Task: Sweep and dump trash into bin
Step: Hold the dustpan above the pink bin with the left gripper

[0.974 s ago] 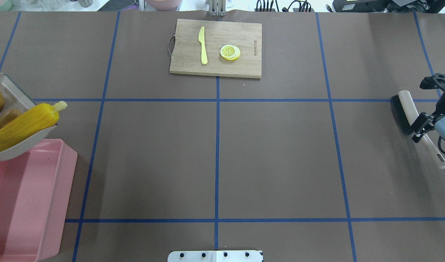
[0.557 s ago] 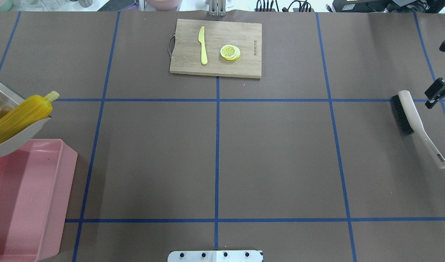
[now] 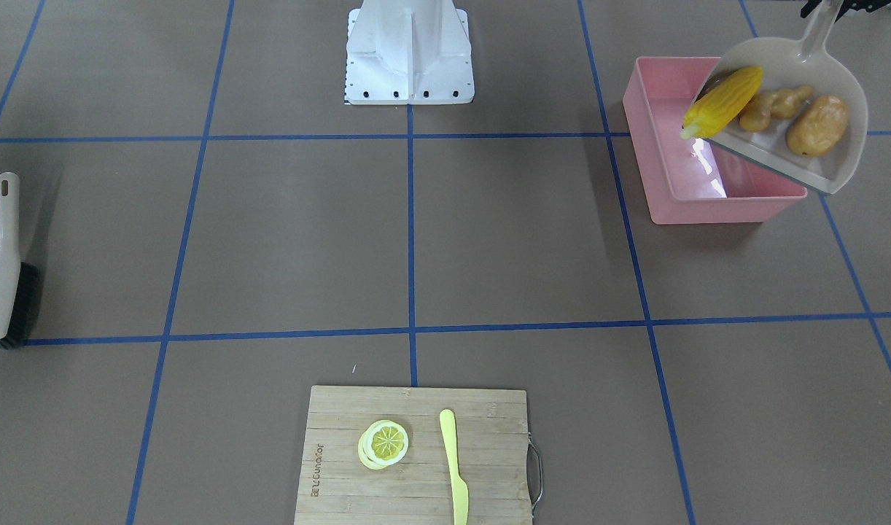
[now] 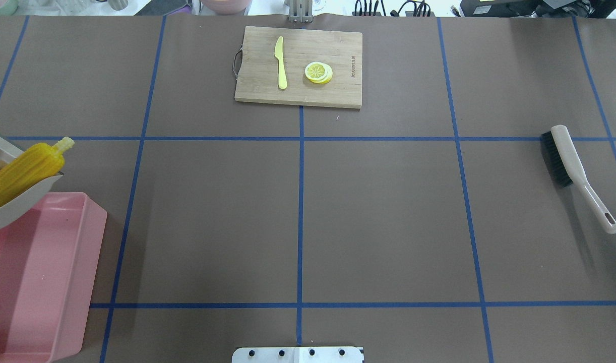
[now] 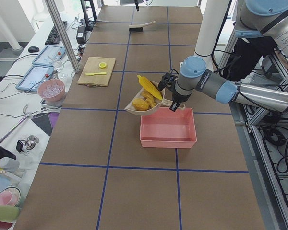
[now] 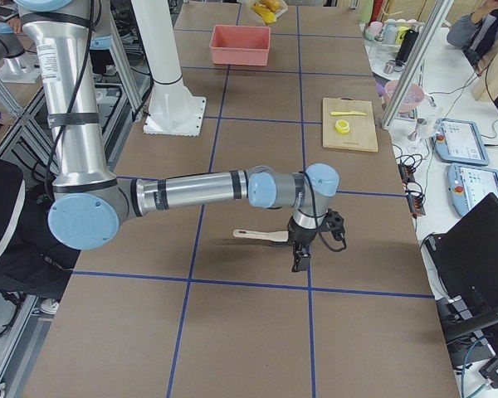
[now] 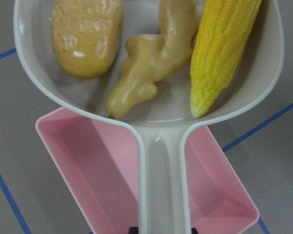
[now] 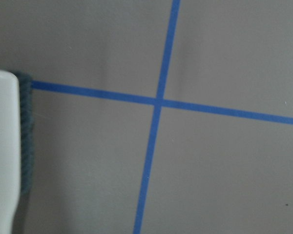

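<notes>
The beige dustpan (image 3: 781, 62) hangs tilted over the pink bin (image 3: 708, 208). In it lie the yellow corn cob (image 3: 722, 100), the tan ginger root (image 3: 773, 106) and the brown potato (image 3: 817, 125). My left gripper (image 5: 174, 99) is shut on the dustpan handle (image 7: 163, 195). The left wrist view shows potato (image 7: 85, 34), ginger (image 7: 151, 58) and corn (image 7: 222, 48) in the pan above the bin (image 7: 93, 180). My right gripper (image 6: 301, 253) hangs just beside the brush (image 6: 261, 235), apart from it. It is open.
The brush (image 4: 575, 171) lies on the table at the right. A wooden cutting board (image 4: 338, 55) with a yellow knife (image 4: 281, 63) and a lemon slice (image 4: 318, 72) lies at the far middle. The robot base plate (image 3: 409, 65) stands at the near edge.
My right gripper drew off to the right, out of the overhead view. The dustpan with the trash shifted left, toward the view's edge.
</notes>
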You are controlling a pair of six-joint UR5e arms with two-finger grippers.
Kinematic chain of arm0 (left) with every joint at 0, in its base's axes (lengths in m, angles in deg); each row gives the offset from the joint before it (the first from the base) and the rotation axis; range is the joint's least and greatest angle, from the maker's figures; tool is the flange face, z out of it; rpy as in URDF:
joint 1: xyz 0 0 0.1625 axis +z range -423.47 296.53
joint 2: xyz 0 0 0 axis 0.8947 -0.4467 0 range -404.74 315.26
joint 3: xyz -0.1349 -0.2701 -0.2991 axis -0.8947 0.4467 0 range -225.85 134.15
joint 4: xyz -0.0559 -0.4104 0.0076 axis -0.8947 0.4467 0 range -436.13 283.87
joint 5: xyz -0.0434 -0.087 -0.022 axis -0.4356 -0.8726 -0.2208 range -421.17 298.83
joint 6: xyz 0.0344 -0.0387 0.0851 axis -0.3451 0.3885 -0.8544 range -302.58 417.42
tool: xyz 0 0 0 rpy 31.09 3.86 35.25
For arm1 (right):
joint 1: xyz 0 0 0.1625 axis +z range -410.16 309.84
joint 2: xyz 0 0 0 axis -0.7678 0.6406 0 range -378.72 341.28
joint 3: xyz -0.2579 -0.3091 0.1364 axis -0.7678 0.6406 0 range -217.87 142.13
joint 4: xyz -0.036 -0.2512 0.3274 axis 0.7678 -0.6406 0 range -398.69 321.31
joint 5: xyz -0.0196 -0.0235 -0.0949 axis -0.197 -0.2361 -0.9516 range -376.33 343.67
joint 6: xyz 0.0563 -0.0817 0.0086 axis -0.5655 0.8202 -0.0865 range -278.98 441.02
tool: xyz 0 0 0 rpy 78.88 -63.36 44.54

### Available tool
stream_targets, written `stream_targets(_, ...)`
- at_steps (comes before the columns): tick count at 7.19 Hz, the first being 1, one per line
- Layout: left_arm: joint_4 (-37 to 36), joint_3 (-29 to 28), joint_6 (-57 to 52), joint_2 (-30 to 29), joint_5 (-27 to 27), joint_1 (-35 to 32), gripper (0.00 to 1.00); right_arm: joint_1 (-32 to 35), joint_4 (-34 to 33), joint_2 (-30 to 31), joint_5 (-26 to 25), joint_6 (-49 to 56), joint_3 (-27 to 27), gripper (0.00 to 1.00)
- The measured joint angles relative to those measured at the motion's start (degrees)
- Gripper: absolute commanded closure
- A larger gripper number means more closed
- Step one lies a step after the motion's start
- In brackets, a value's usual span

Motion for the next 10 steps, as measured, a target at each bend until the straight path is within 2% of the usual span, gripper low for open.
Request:
stream_targets(1,-0.2,-0.4,0.2,-0.5,-1.1,0.0,1.0,1.2,5.8,4.6,1.3,0.4,-0.1,0.0)
stream_targets(2,-0.5,-0.9,0.9,-1.5,-2.5,0.0,1.0,1.9,8.5,6.5,2.5,0.4,-0.2,0.0)
stream_targets(6,-7.7,1.2,3.6,-3.9,-1.2,0.2,1.0,5.8,8.9,7.3,8.4,0.0,-1.6,0.0)
stream_targets(10,-14.4,3.7,3.4,-3.5,1.1,0.6,1.0,6.9,9.2,7.6,9.0,0.1,-1.9,0.0)
